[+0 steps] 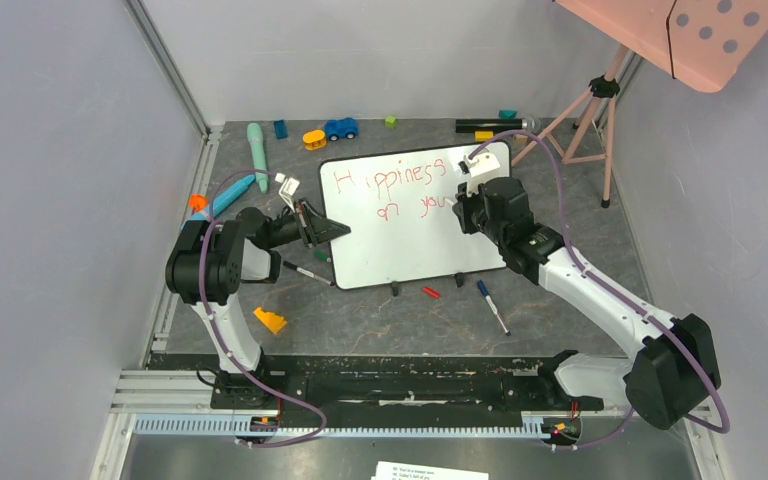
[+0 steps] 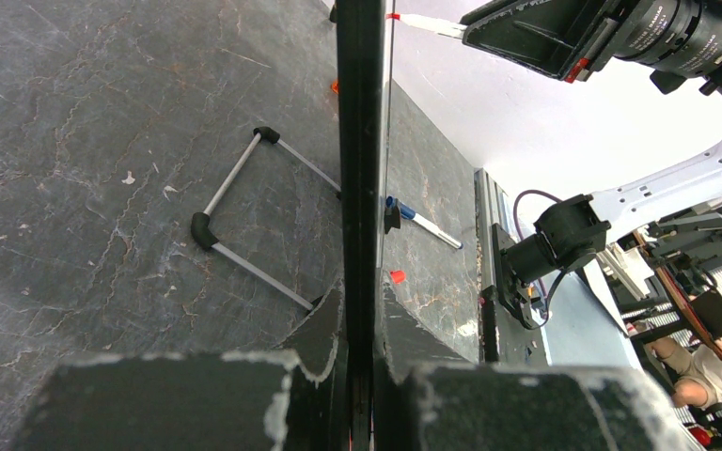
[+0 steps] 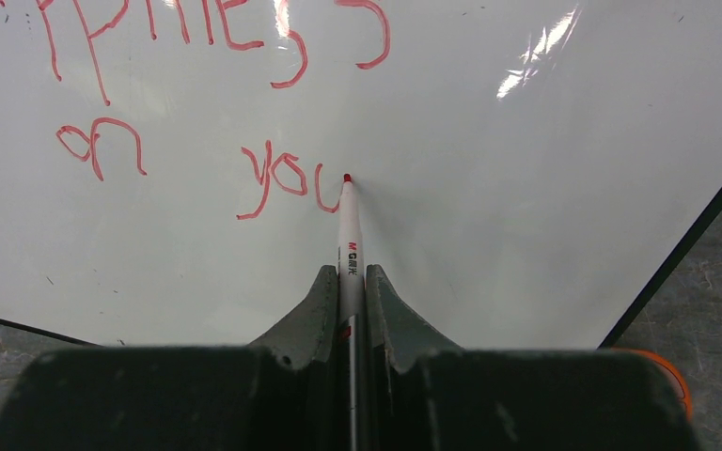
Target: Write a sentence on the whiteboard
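The whiteboard [image 1: 410, 250] lies mid-table, tilted a little. The sentence [image 1: 392, 180] on it is in red: "Happiness" above, "on you" [image 3: 273, 174] below. My right gripper [image 3: 348, 277] is shut on a white red-tipped marker [image 3: 349, 240]. The marker's tip touches the board just right of the "u". From above the right gripper [image 1: 465, 200] hovers over the board's right part. My left gripper [image 2: 362, 301] is shut on the whiteboard's black rim [image 2: 362, 141], which is seen edge-on. From above the left gripper [image 1: 332, 232] is at the board's left edge.
A blue-capped marker [image 1: 492, 305] and a red cap [image 1: 430, 292] lie in front of the board, and a black marker [image 1: 307, 272] lies at its left. Toys and pens line the back. An orange piece [image 1: 270, 320] lies front left. A tripod [image 1: 595, 110] with a pink dotted panel [image 1: 690, 30] stands back right.
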`<state>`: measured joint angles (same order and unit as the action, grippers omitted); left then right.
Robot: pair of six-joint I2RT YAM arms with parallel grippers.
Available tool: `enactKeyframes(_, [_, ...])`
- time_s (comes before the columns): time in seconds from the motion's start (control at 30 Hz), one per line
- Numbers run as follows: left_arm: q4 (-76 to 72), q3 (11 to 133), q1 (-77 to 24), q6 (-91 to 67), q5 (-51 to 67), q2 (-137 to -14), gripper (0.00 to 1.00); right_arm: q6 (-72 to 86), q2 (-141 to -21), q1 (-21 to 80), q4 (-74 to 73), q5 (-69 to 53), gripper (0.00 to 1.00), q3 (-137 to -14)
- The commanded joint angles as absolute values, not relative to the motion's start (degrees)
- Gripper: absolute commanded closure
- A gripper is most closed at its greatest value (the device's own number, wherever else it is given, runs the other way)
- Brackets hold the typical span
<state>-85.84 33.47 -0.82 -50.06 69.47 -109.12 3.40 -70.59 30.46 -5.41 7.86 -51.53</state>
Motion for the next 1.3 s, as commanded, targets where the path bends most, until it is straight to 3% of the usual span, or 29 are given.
enactKeyframes(0.0, [-89.2, 33.9, -0.4, -45.6, 69.8, -108.5, 0.98, 3.3, -70.8, 29.7, -4.9, 9.0, 1.00, -52.4])
enactKeyframes(0.5, [-89.2, 33.9, -0.4, -45.6, 69.8, -108.6, 0.98, 3.3, -67.4, 29.7, -6.6, 8.9, 1.00, -48.3])
enactKeyframes(1.27, [-89.2, 33.9, -0.3, -45.7, 69.8, -108.5, 0.98, 3.0, -66.9, 28.8, -5.7, 6.6, 1.00, -53.8])
